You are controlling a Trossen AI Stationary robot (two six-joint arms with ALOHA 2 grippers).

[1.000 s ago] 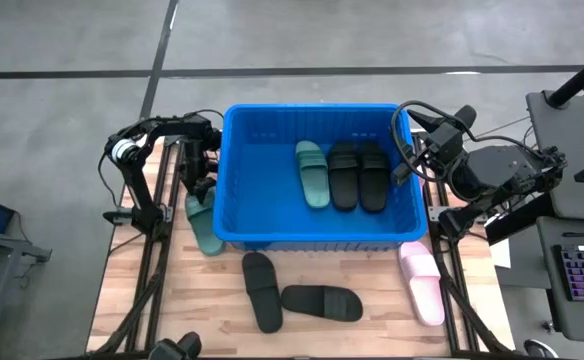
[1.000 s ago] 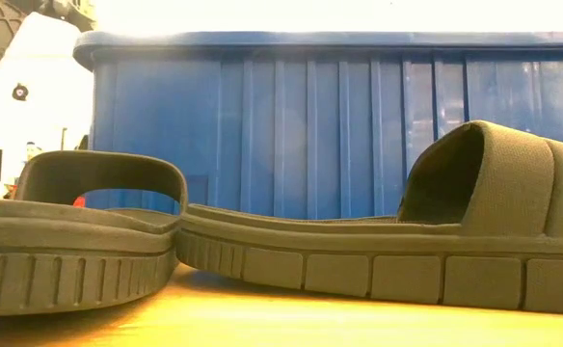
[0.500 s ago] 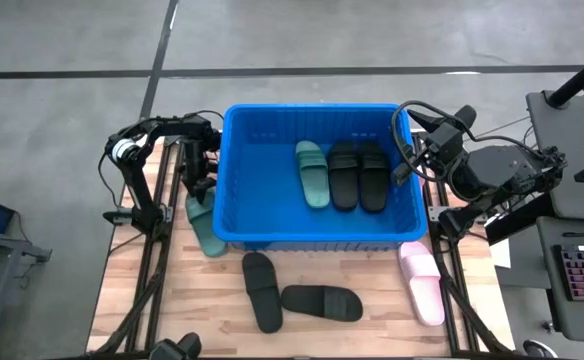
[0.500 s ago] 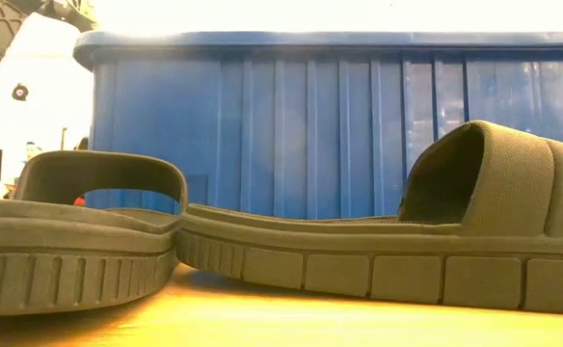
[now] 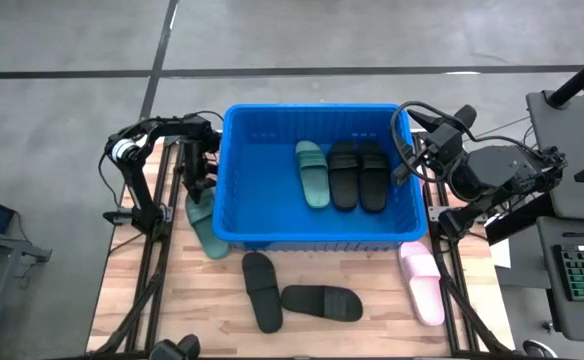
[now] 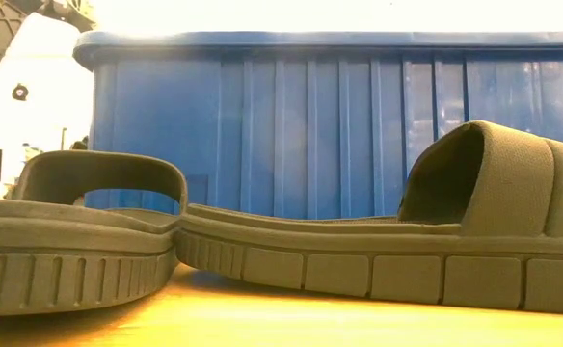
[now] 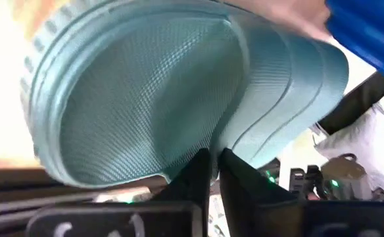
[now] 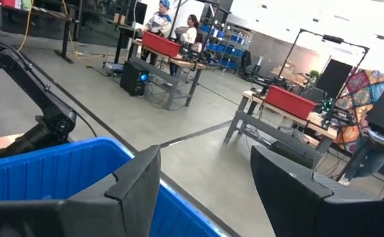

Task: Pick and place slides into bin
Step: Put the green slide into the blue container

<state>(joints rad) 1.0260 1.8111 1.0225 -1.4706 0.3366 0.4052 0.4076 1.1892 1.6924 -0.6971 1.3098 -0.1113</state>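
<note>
– Slides first: has anything shifted in the last second?

– Nothing I can find. The green slide [image 5: 207,232] lies on the wooden table [image 5: 372,300] just beside the bin's [image 5: 312,108] left wall, exactly where it was, and the left gripper [image 5: 200,190] sits over it in the same pose but for its fingers, which have closed. The left wrist view shows its fingers [image 7: 195,172] drawn nearly together on the edge of the strap (I read that as a pinch, not a miss).

– So what does the standstill mean?

– Probably a grasp settling before the lift. Three are in the bin already: one green [image 5: 312,172] and two black [image 5: 344,175], side by side. Two black [image 5: 262,290] and one pink [image 5: 422,283] are left on the table in front.

– Materials?

– Soft moulded rubber. The green one has a fine woven-looking grain and raised ribs on the wide strap; the black soles have blocky treads. The bin is hard, glossy blue plastic with ribbed walls and a thick rim.

– And the other arm?

– The right gripper [image 5: 414,155] waits by the bin's right rim, fingers [image 8: 139,181] partly open, holding nothing.
</note>
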